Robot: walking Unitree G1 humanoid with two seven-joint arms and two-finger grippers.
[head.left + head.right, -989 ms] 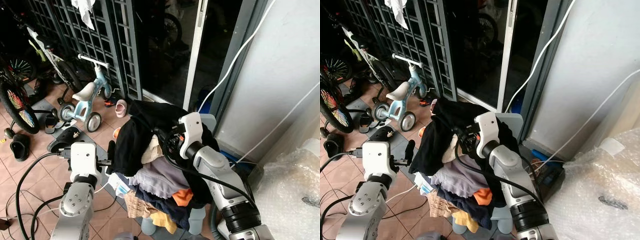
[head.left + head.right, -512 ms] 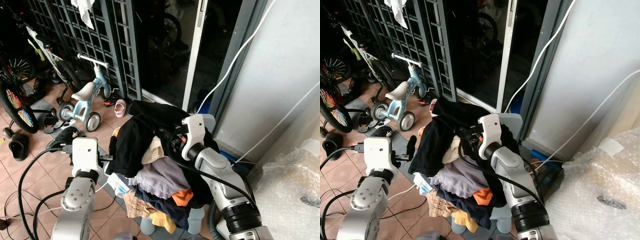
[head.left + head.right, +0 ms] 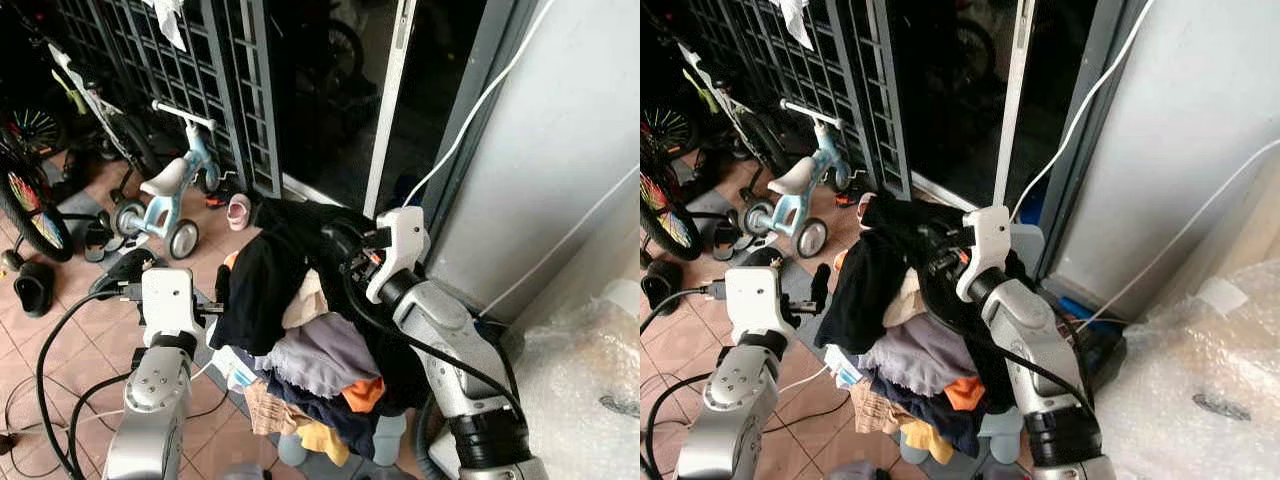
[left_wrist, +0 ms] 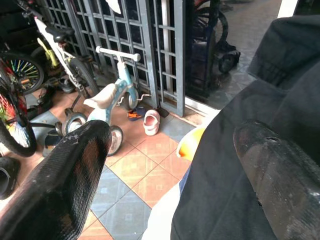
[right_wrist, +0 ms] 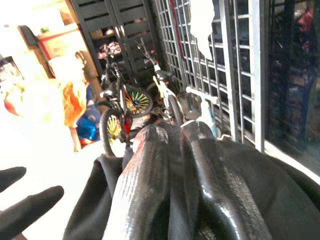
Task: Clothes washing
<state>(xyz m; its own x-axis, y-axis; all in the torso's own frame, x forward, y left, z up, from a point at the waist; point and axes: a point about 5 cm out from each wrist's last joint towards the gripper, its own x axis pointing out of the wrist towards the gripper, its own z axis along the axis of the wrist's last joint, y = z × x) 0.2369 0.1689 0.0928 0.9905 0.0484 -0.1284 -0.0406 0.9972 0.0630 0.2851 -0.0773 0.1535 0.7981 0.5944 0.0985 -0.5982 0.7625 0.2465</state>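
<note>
My right gripper (image 5: 170, 175) is pinched on the black garment (image 3: 262, 290), left gripper (image 4: 165, 175) spread wide beside it, so one tug could topple the whole laundry pile (image 3: 320, 360).

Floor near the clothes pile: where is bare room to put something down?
Bare tiles lie between the small tricycle and the left end effector. It is crowded under the clothes pile, which the right end effector touches, and by the sandals.
</note>
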